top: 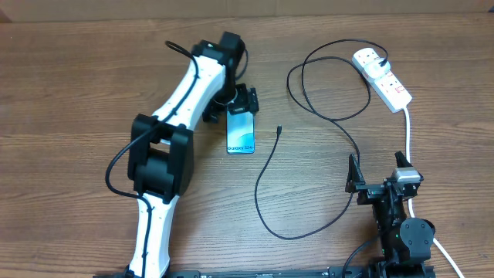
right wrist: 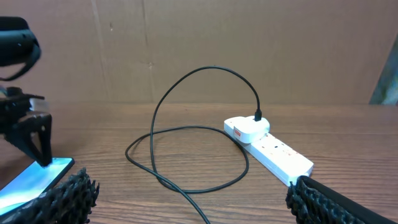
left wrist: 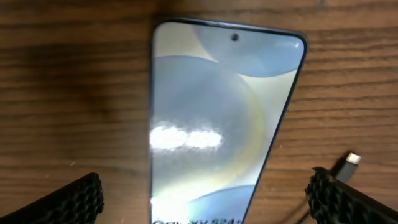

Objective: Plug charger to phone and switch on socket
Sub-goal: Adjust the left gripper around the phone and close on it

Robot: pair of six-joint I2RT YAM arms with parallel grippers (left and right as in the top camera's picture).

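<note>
Your left gripper [top: 234, 110] hung wide open and empty over the phone [top: 240, 133], the charger [top: 278, 130] tip lying loose just right of it, best pinched close behind the connector, with the socket [top: 382, 77] and your open, empty right gripper [top: 378, 171] well right.

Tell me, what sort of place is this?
Probably a robot test bench, not a home: robot arms at a wooden table, a cardboard backdrop, and a phone, charger and socket laid out.

Phone [top: 240, 133] on table [top: 77, 93], charger tip [top: 279, 130] just right of it, socket [top: 382, 77] farther right, behind
</note>
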